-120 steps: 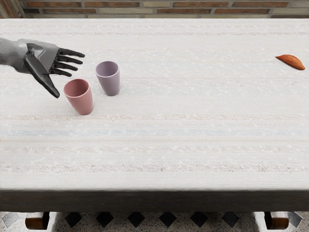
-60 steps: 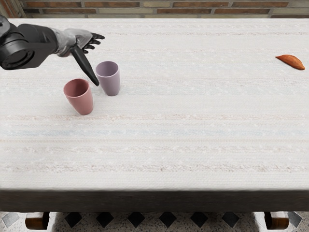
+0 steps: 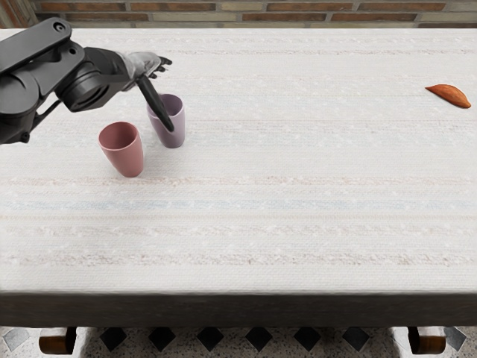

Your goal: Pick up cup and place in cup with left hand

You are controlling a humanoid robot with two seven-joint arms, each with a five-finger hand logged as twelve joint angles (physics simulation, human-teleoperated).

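Set before a brick wall [image 3: 246, 11], spread with pale striped cloth [image 3: 298, 209]. Reaching with the left hand [image 3: 147, 66], open and gripping nothing, overlapping the mauve cup [image 3: 174, 136] in view; touch impossible to tell. Shifted rightward since the earlier frame. Standing upright nearby, beside the pink cup [image 3: 127, 155]. Stretching broadly rightward to a sweet potato [image 3: 449, 95] near the right edge.

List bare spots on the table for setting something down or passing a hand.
Bare: the wide middle between purple cup and orange-brown item; also the stretch from pink cup to the table's near edge. Crowded: far left, where the left hand overlaps the purple cup in view. The gap between cups looks tight.
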